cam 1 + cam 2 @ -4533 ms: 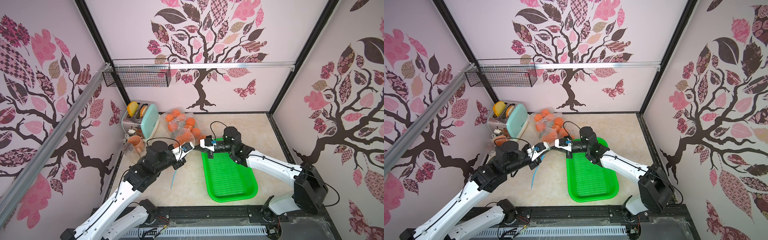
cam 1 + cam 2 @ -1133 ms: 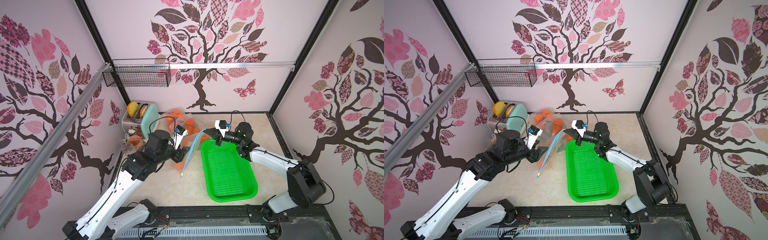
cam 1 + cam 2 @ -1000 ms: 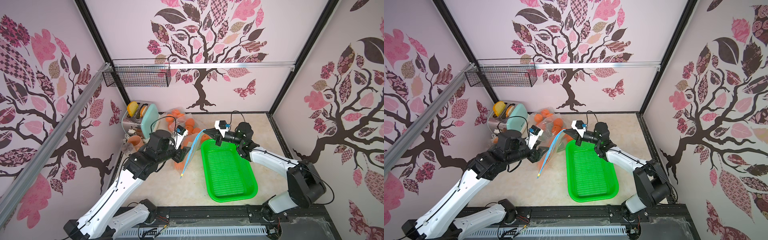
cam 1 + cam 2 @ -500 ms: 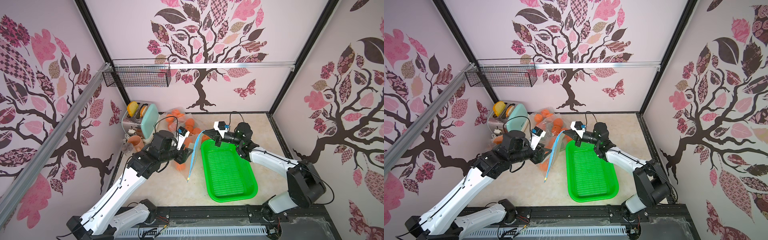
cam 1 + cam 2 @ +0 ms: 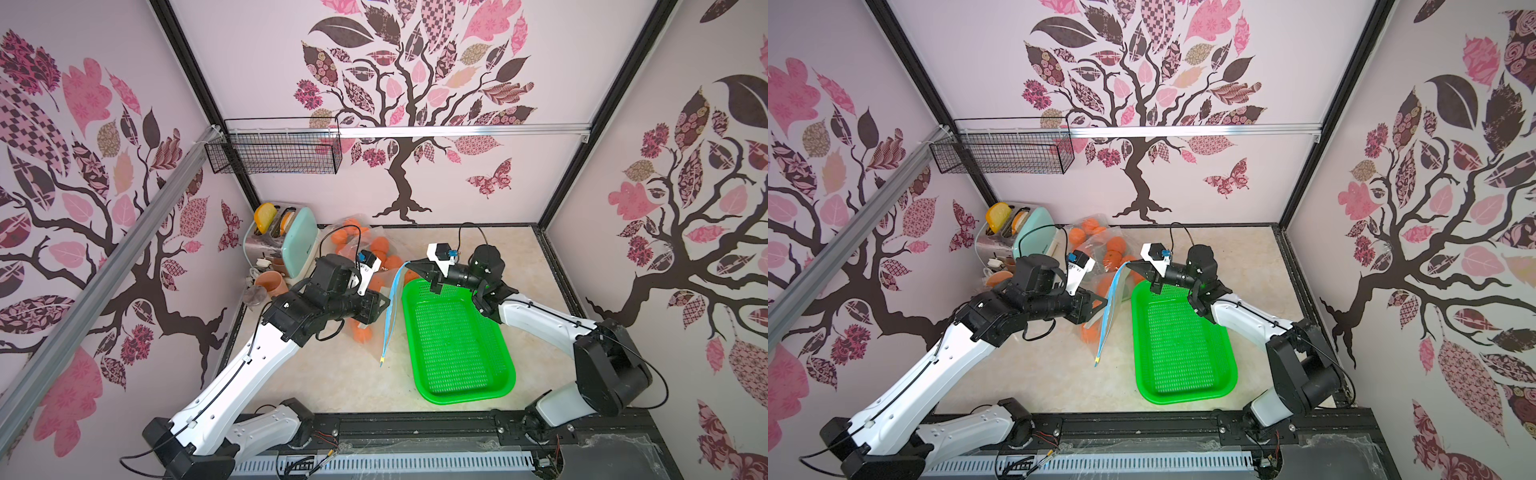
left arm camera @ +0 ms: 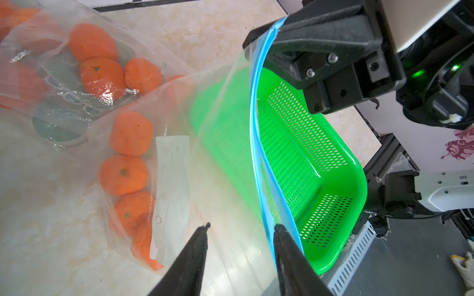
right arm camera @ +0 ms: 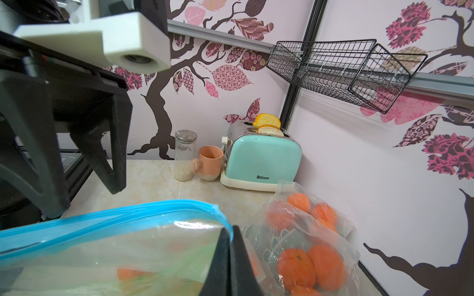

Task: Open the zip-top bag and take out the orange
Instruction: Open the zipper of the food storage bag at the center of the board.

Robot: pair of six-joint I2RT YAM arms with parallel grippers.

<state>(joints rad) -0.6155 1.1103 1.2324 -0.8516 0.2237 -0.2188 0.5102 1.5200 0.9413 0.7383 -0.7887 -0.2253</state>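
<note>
The clear zip-top bag [image 5: 390, 307] [image 5: 1108, 309] with a blue zip strip hangs between my arms, its lower end on the counter. Several oranges [image 6: 123, 175] [image 5: 360, 333] lie in its bottom. My right gripper [image 5: 410, 263] [image 5: 1130, 263] [image 7: 229, 230] is shut on the top corner of the zip strip [image 7: 102, 212]. My left gripper [image 5: 383, 302] [image 5: 1099, 302] [image 6: 241, 225] is open, its fingertips right by the strip. One of its fingers [image 6: 284, 246] touches the blue strip [image 6: 256, 143]. The strip's two sides part slightly near that finger.
A green perforated tray [image 5: 457, 332] [image 5: 1183, 340] lies right of the bag. A second bag of oranges [image 5: 361, 241] [image 7: 307, 256] sits at the back by a mint toaster [image 5: 297, 241], an orange mug [image 5: 272, 282] and a glass jar [image 7: 185, 153]. A wire basket [image 5: 274, 151] hangs on the wall.
My left gripper has stayed near the hanging zip strip and its jaws have opened part way. The right gripper has kept its hold on the corner, moving back a short way.
</note>
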